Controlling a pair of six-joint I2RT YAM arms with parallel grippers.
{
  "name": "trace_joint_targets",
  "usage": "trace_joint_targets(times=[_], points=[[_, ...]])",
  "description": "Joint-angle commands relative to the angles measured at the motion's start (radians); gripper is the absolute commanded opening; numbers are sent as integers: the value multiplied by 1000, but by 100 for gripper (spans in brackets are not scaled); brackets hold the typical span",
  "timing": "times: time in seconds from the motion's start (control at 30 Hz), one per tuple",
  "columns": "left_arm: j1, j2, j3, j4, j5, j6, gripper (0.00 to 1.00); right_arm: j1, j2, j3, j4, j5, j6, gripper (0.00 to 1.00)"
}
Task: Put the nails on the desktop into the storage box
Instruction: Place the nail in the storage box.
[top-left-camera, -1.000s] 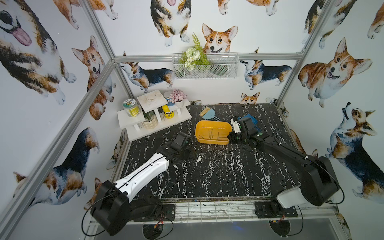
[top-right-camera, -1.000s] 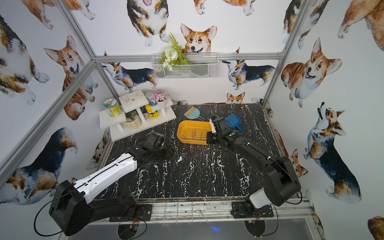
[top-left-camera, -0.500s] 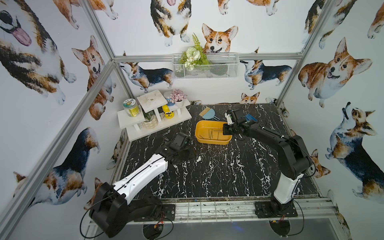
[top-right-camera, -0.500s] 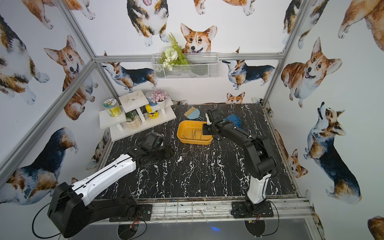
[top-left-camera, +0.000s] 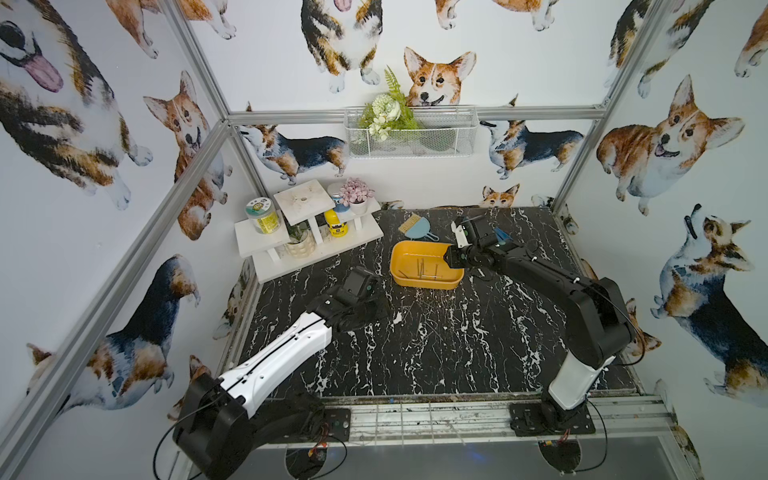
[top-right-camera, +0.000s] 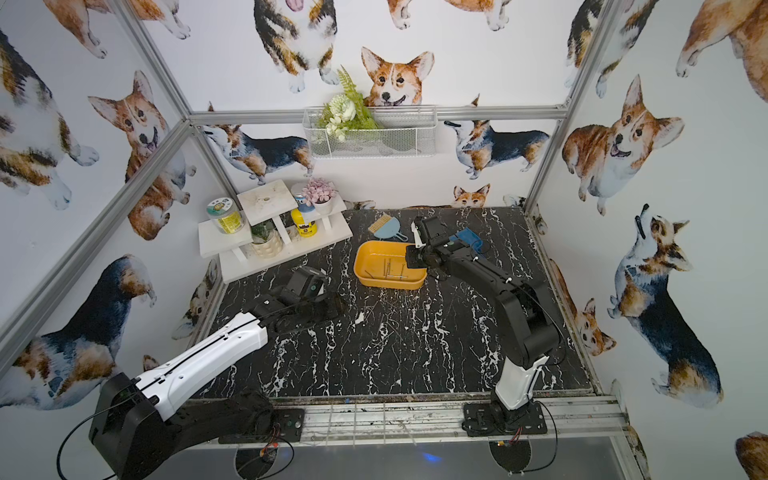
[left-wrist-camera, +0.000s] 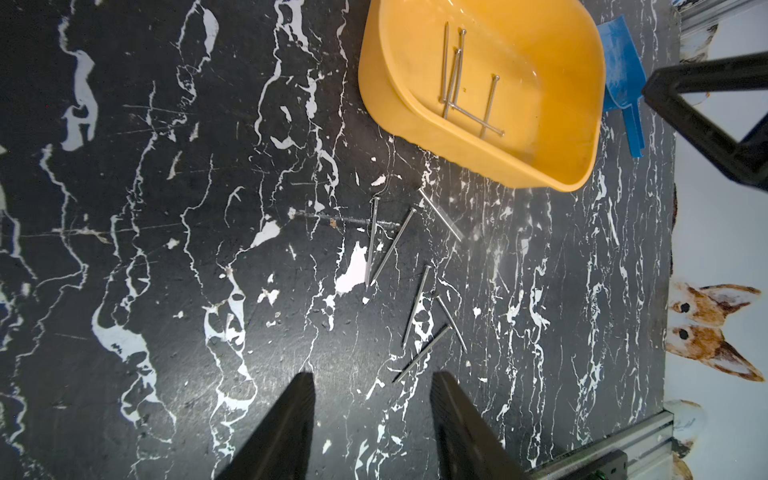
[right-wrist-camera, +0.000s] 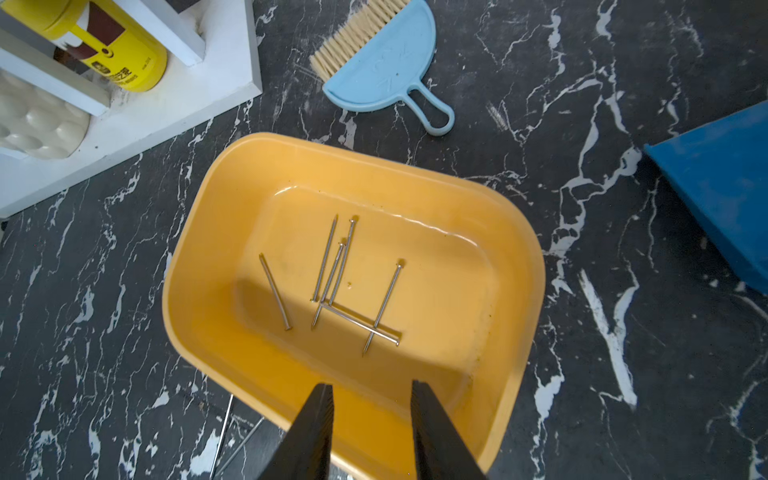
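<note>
The yellow-orange storage box stands on the black marbled desktop, toward the back. Several nails lie on its floor. My right gripper hangs open over the box's right end, with nothing between its fingers. Several more nails lie loose on the desktop in front of the box, and two show beside the box. My left gripper is open and empty, low over the desktop, just short of the nearest loose nail.
A light blue hand brush lies behind the box. A blue dustpan sits to the box's right, behind my right arm. A white tiered shelf with jars and pots fills the back left corner. A wire basket hangs on the back wall.
My right arm has raised its elbow and carried the gripper over the box's right end, where its jaws now stand apart. The left arm has moved only a little.
</note>
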Motion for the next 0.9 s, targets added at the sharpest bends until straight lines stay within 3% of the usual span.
trace_joint_targets(times=[0.0, 0.47, 0.87], points=[[-5, -9, 2, -17, -11, -3, 51, 23, -60, -53, 3, -8, -5, 37], [-55, -25, -47, 9, -30, -49, 51, 175, -303, -329, 33, -25, 73, 33], [-69, -50, -101, 27, -34, -77, 52, 309, -243, -394, 84, -10, 106, 25]])
